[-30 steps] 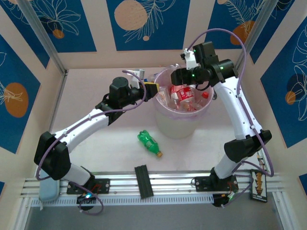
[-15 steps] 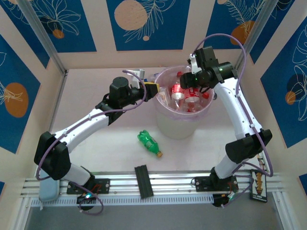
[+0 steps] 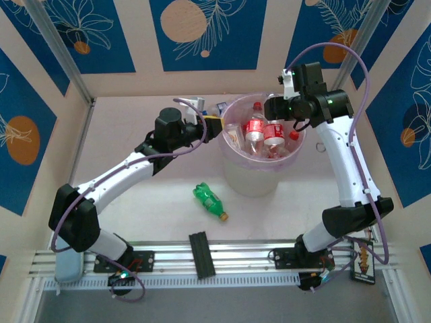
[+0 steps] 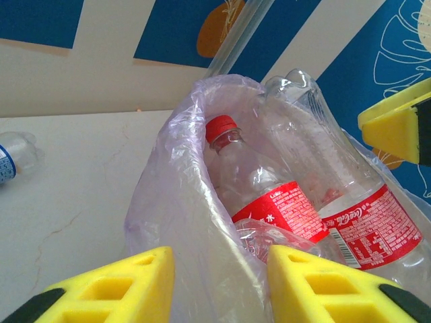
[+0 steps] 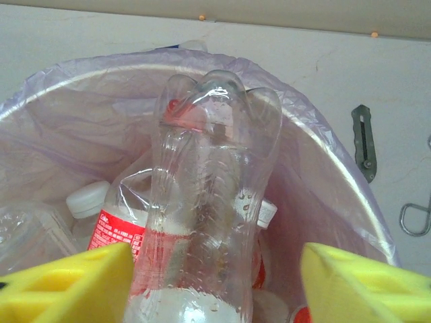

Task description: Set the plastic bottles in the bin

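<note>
— Bin (image 3: 248, 180) first. Where does it stand?

— On the table (image 3: 161, 215), toward the back, between the two grippers. A thin pink bag (image 4: 168, 202) lines it.

— And the bottles (image 3: 264, 133)?

— A pile of clear ones with red labels lies inside the bin. One tall bottle (image 5: 209, 175) stands in there bottom up.

— Are any outside it?

— Yes. The green bottle (image 3: 207, 199) lies on its side on the table, near the front of the bin but not touching it. A blue-label bottle (image 4: 9, 159) lies on the table by the bin's far left side.

— What about the left gripper (image 4: 219, 252)?

— It is at the bin's left rim, its yellow fingers (image 4: 114, 282) apart and holding nothing.

— And the right gripper (image 5: 217, 250)?

— It hangs over the bin's far right side. Its fingers (image 5: 74, 282) are spread wide and hold nothing. The tall bottle is below, between them.
</note>
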